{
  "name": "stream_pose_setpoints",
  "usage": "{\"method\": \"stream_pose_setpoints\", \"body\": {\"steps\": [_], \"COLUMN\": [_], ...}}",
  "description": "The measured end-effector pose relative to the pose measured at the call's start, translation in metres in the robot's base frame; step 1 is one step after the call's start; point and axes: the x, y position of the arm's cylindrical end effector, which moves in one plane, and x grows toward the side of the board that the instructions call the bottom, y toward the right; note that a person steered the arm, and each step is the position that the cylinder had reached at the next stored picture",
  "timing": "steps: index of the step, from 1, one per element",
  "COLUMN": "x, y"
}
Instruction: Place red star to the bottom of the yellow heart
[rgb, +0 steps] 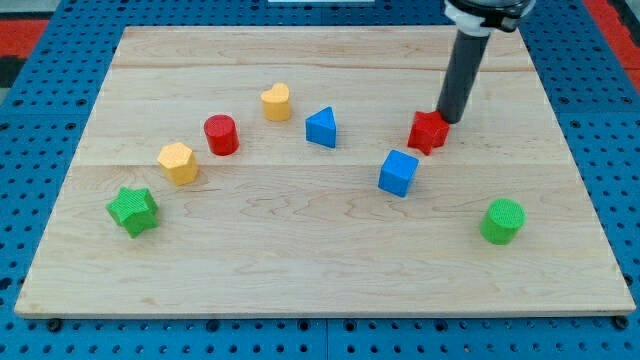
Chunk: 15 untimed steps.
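Wooden board (300, 260) on a blue pegboard fills the frame, blocks strung across it. At upper right my rod comes down, my tip (443, 119) touching the upper-right edge of the red star (428, 131); it is a bare rod, nothing to open or close. The yellow heart (276, 101) sits well apart at upper centre, a blue triangle (321, 127) between them. I judge the push is only starting; next, drive the star leftward beneath the triangle.

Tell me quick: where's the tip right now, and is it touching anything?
My tip: no gripper, holding nothing; it sits at the upper right edge of the red star, apparently touching it. The yellow heart lies slightly left of the view's upper centre.
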Motion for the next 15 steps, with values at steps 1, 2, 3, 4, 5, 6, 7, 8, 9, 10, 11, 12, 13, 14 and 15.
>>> {"method": "stream_pose_setpoints", "body": {"steps": [1, 2, 3, 4, 5, 6, 7, 8, 9, 10, 11, 12, 13, 14, 15], "x": [0.011, 0.013, 0.02, 0.029, 0.032, 0.028, 0.028, 0.028, 0.032, 0.049, 0.067, 0.085, 0.105, 0.125, 0.146], "y": [-0.013, 0.001, -0.006, -0.011, -0.028, -0.056, -0.076, -0.092, -0.11, -0.112, -0.112, -0.112, -0.111, -0.111, -0.111]}}
